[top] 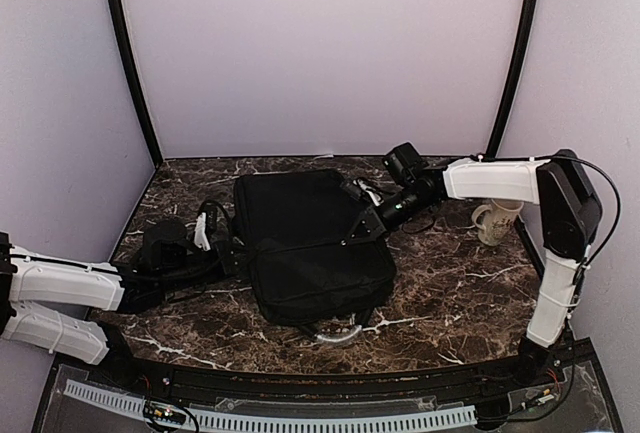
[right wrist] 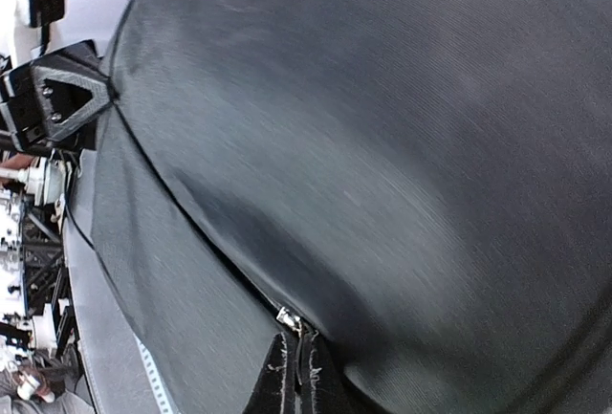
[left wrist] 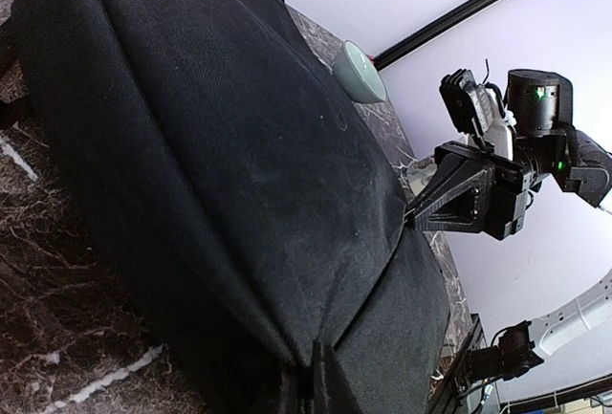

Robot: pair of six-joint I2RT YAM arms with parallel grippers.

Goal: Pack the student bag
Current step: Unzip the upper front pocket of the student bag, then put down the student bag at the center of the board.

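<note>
The surface [top: 450,293] is dark brown stone with white veins, like marble, and pale lilac walls [top: 320,53] stand at its left, far and right edges. The student bag [top: 310,243] lies flat near the middle of the surface, a little toward the left edge. One short side points to the far edge and the other to the near edge. It is soft black woven fabric with rounded corners. In the right wrist view it fills most of the picture, so its ends are cut off there. A seam line [top: 300,248] runs across it from left to right, and one gripper sits at each end of this line.

The left gripper [top: 241,256] reaches in from the left edge with its fingers pressed together on the fabric at the seam. Only their tips show at the bottom of its own view. The right gripper [top: 351,241] reaches in from the right edge, also pressed together, pinching the bag at the seam.

Black straps [top: 205,223] lie tangled at the bag's left side and are hard to separate from the left arm. A cream mug [top: 495,221] stands toward the far right corner, partly hidden behind the right arm. The grey looped handle [top: 335,333] sticks out from the bag's near side. In the left wrist view a pale green rounded rim [left wrist: 359,70] shows behind the bag, and I cannot tell what it is. A small silver zipper pull [right wrist: 287,318] shows just at the right gripper's fingertips.
</note>
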